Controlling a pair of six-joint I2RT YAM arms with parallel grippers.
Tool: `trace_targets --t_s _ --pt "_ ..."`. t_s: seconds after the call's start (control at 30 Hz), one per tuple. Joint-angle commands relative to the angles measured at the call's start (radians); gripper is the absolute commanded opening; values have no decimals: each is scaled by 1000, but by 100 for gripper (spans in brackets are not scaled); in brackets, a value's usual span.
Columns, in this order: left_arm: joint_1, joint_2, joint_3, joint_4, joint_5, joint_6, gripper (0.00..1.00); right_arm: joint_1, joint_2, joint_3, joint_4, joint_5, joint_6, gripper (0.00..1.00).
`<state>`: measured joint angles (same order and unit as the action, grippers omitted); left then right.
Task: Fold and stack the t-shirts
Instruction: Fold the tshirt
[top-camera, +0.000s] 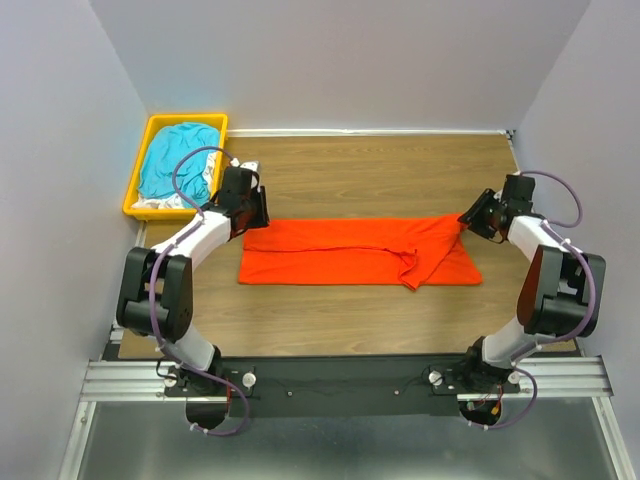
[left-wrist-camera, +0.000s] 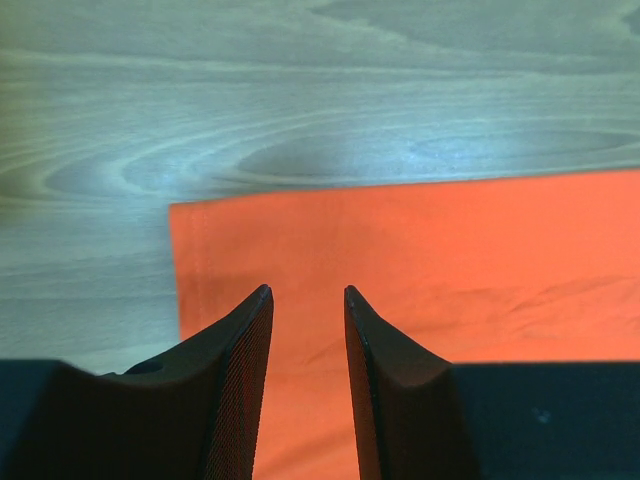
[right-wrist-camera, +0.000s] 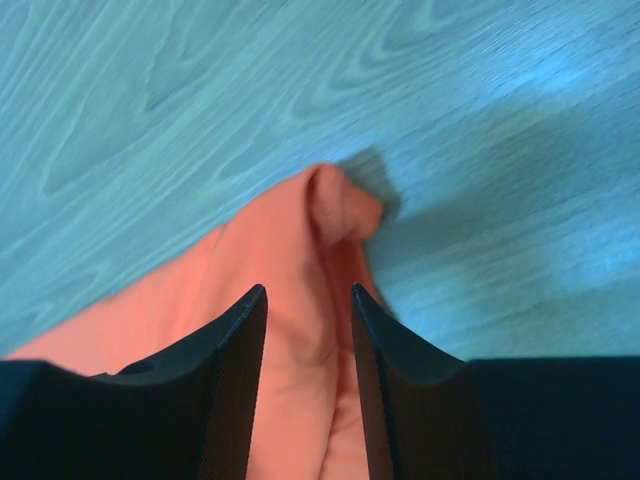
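We see the shirt (top-camera: 340, 252) lying in a band on the desk (top-camera: 400, 170); left tool (left-wrist-camera: 306, 290) open over its left edge, right tool (right-wrist-camera: 308, 288) astride the bunched right corner, grip we cannot tell. Pulling one end alone could skew the fold

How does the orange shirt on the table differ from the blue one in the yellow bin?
The orange-red shirt lies spread on the wooden table, folded into a long flat band, while the teal-blue shirt sits bunched in a heap inside the yellow bin. The orange-red shirt rests directly on wood; the teal-blue shirt lies on top of white fabric. Both are soft, plain-coloured cloth.
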<state>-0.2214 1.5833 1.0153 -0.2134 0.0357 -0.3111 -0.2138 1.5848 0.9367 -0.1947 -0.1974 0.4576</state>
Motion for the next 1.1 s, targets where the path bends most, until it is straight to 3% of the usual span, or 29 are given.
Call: trace_targets --t_s 0.0,0.27,0.4,0.5,0.57,0.7,0.87,1.07 --pt "2 67 26 37 41 -3 42 -29 52 -18 135 -31 61 44" --pt "10 144 9 49 17 -5 42 -32 156 11 186 -100 66 38" --pt "28 162 -4 48 7 -11 42 -36 198 27 186 -116 62 28" --pt "50 168 -18 42 -2 -14 42 -59 211 39 184 -82 61 9" --pt "62 168 -26 34 -7 -14 42 -93 211 47 186 -67 64 8" --pt "83 173 -47 34 -8 -13 42 -121 233 76 186 -65 52 8" --pt "85 181 -44 31 0 -14 42 -121 290 111 186 -180 27 14" --pt "85 104 -26 28 -13 -6 43 -110 181 122 86 -148 -6 43"
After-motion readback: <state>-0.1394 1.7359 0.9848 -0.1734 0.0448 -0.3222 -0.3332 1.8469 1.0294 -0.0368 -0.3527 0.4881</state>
